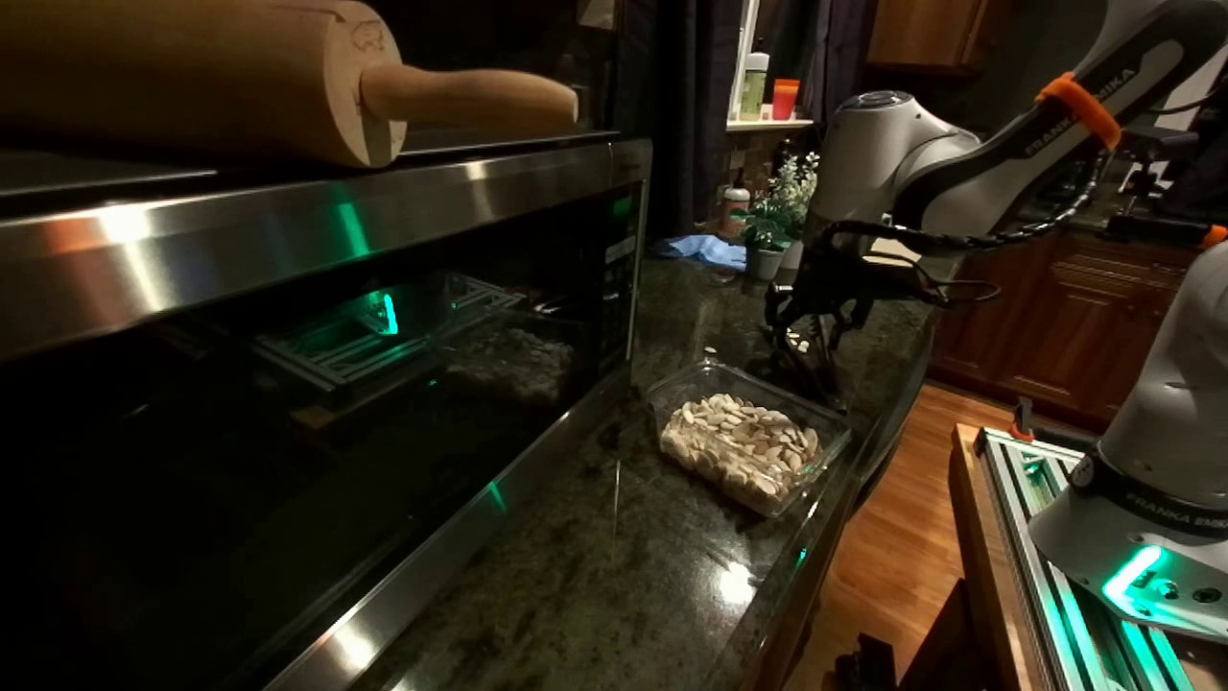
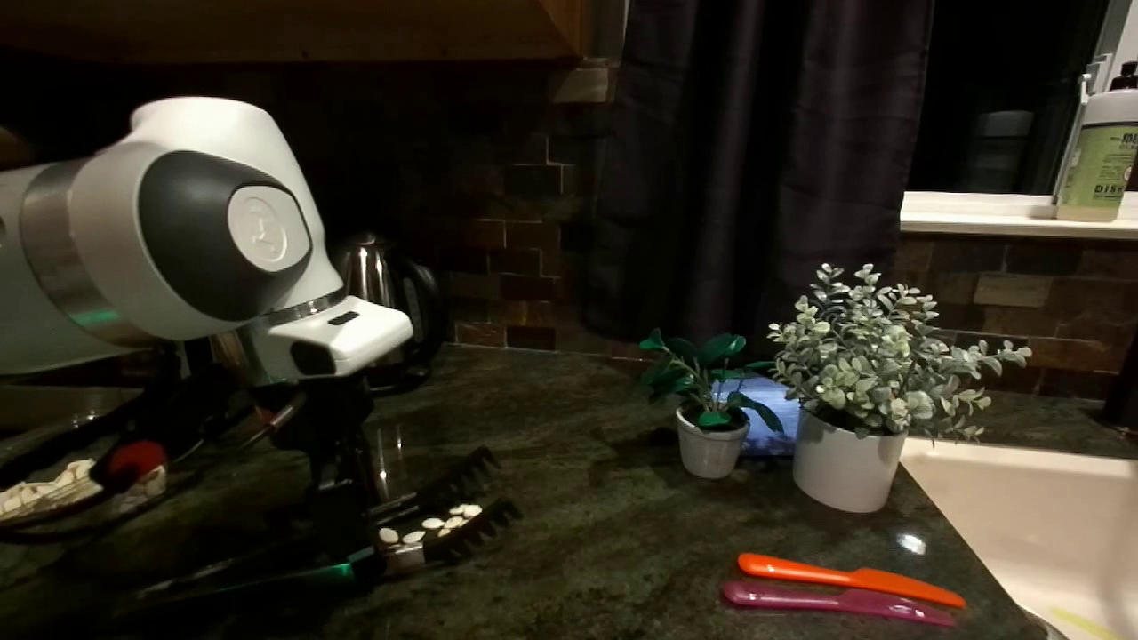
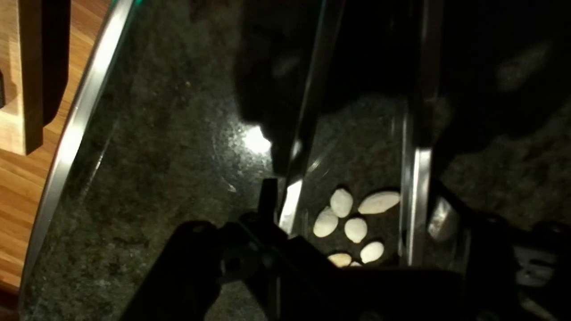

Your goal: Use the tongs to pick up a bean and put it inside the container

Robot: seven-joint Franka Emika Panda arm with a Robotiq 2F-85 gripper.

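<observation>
The silvery tongs [image 3: 418, 196] lie low along the dark counter, their two arms spread apart. Their black toothed tips [image 2: 462, 533] point towards the plants. Several pale beans [image 3: 355, 230] lie on the counter between the arms; they also show in an exterior view [image 2: 433, 524]. My gripper [image 3: 352, 218] is low over the tongs, its fingers wide apart, one outside each arm. Whether the fingers touch the arms is hard to see. The gripper [image 1: 806, 331] is beyond the clear tub [image 1: 758, 379], which holds a heap of beans [image 1: 739, 437]. The tongs' tips are hidden in the wrist view.
A microwave [image 1: 317, 461] with a rolling pin [image 1: 240, 86] on top stands beside the tub. Two potted plants [image 2: 711, 444], an orange knife [image 2: 845, 578] and a purple knife [image 2: 827, 602] are near the sink [image 2: 1031, 516]. A kettle [image 2: 369, 276] stands behind. The counter edge [image 3: 76, 125] is close.
</observation>
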